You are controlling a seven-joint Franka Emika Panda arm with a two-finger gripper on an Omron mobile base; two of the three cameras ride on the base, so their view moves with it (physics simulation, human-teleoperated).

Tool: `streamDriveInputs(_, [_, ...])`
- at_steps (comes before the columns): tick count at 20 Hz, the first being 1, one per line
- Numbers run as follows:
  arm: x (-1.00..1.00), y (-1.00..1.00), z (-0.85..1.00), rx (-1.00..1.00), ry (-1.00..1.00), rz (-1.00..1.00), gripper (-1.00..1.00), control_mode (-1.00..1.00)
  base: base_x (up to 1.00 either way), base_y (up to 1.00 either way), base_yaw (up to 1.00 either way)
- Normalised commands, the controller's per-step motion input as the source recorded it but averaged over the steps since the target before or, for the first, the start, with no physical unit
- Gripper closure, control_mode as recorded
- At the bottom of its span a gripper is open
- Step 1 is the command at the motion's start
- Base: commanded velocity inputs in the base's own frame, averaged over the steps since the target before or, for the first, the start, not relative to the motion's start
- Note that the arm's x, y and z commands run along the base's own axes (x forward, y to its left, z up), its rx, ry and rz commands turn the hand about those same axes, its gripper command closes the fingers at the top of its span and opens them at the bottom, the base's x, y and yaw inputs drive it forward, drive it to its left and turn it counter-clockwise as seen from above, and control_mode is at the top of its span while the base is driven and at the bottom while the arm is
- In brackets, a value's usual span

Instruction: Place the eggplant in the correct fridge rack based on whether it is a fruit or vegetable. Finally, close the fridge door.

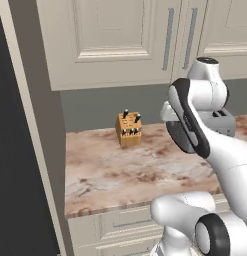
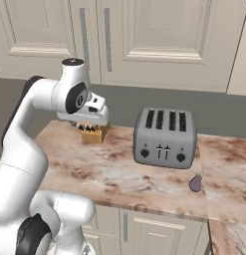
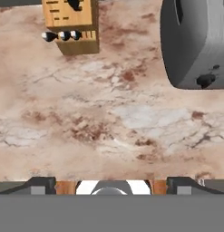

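Observation:
The eggplant (image 2: 196,183), a small dark purple lump, lies on the marble counter (image 2: 119,174) near its front edge, just right of and in front of the toaster. My gripper (image 2: 89,121) hangs over the counter's left part, close in front of the knife block and well left of the eggplant. It points down at bare marble. In the hand view my gripper (image 3: 111,183) is open, its two fingertips (image 3: 41,184) wide apart with nothing between them. The fridge rack is out of view.
A wooden knife block (image 1: 128,129) stands at the back of the counter. A grey four-slot toaster (image 2: 166,138) sits to its right. Cream wall cabinets (image 2: 159,40) hang above. A tall cream panel (image 1: 37,150) with a dark surface beside it bounds the counter's left end.

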Motion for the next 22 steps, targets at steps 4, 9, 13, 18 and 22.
streamDriveInputs(4, [-1.00, -1.00, -0.52, 0.06, -0.07, -0.25, -1.00, -1.00, 0.00, 0.00, 0.00])
streamDriveInputs(9, [-0.81, -1.00, -0.39, 0.05, -0.01, -0.25, -1.00, -1.00, 0.00, 0.00, 0.00])
streamDriveInputs(13, [-0.31, -1.00, -0.31, 0.04, 0.00, -0.30, -1.00, -1.00, 0.00, 0.00, 0.00])
streamDriveInputs(18, [0.01, -1.00, -0.23, 0.05, 0.00, -0.29, -1.00, -1.00, 0.00, 0.00, 0.00])
streamDriveInputs(22, [0.37, -1.00, -0.10, 0.05, 0.03, -0.11, -1.00, -1.00, 0.00, 0.00, 0.00])
